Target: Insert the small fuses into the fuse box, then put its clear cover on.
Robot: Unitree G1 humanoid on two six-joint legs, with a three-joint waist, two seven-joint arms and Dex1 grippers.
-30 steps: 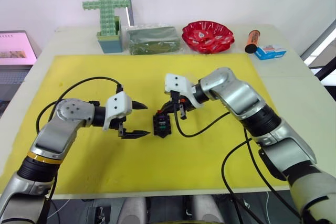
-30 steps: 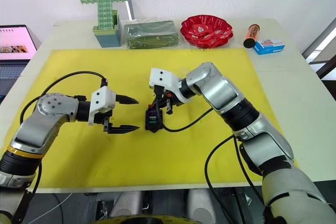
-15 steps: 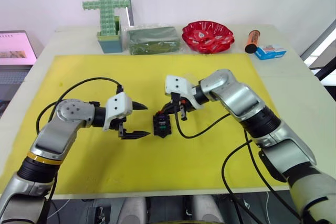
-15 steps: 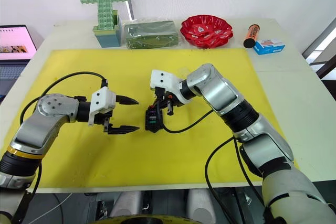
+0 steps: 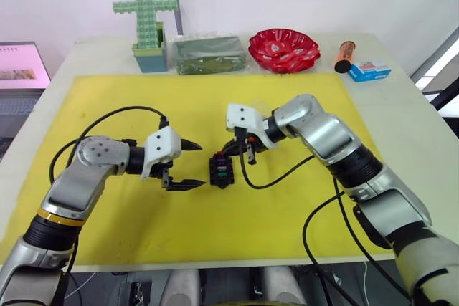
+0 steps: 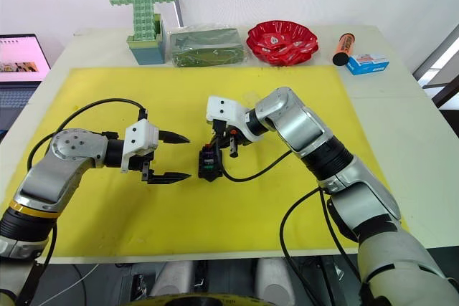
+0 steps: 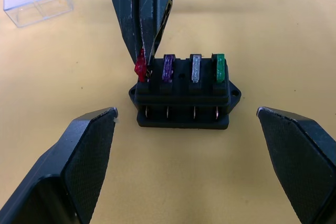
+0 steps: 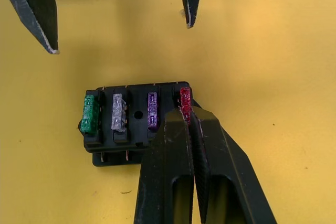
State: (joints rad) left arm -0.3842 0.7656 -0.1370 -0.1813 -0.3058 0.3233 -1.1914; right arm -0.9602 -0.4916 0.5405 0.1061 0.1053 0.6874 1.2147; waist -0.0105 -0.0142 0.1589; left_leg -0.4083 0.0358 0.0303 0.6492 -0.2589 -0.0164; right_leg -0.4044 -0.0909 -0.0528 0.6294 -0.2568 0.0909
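Observation:
The black fuse box lies on the yellow mat, midway between my two grippers. Green, grey and purple fuses stand in its slots. My right gripper is shut on the red fuse, holding it tilted at the box's end slot. On the other side of the box, a short gap away, my left gripper is open and holds nothing. The clear cover rests on the mat behind the box.
Along the table's far edge stand a green cross of blocks, a dark green packet, a red bowl, an orange tube and a small blue box. Black cables loop over the mat by both arms.

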